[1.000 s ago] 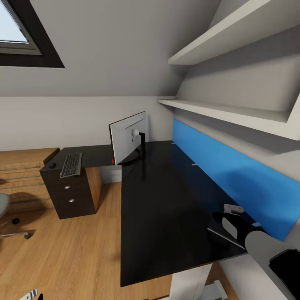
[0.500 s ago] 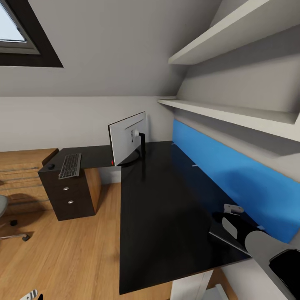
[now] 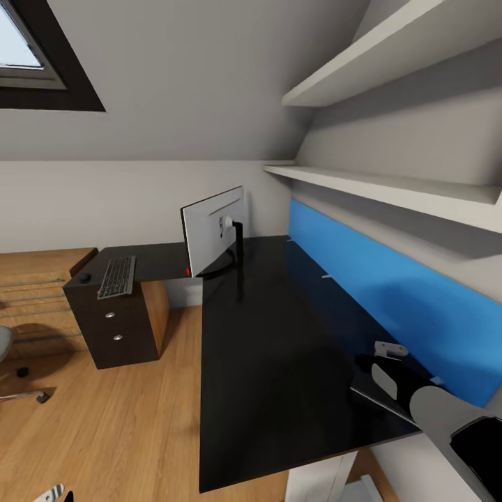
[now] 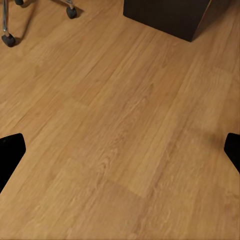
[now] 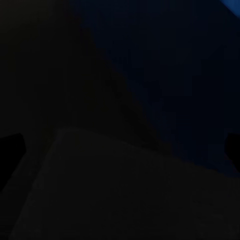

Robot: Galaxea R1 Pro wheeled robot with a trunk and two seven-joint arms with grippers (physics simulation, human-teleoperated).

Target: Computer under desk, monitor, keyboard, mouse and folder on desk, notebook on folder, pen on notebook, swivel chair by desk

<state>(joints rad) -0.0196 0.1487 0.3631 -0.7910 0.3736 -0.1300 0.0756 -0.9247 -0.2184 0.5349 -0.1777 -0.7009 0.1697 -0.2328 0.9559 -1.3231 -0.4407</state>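
The desk (image 3: 279,335) has a glossy black top and a blue back panel. The monitor (image 3: 213,233) stands on it with its grey back toward me. On the desk's left wing lie the keyboard (image 3: 117,276) and, left of it, the mouse (image 3: 85,277). The swivel chair (image 3: 5,345) shows at the far left edge. A thin dark slab with a pale edge, apparently the notebook (image 3: 376,396), lies on the desk under my right arm (image 3: 446,415). My right gripper (image 5: 120,145) hangs open over that dark surface. My left gripper (image 4: 120,150) is open above bare floor. Computer, folder and pen are out of view.
A dark drawer unit (image 3: 115,331) stands under the desk's left wing, with a light oak chest (image 3: 38,293) beyond it. White shelves (image 3: 390,188) jut out above the desk's back panel. Chair casters (image 4: 72,12) rest on the wooden floor (image 3: 104,432).
The whole head view spread slightly outward a second ago, so the camera moved. Since half a second ago nothing has visibly changed.
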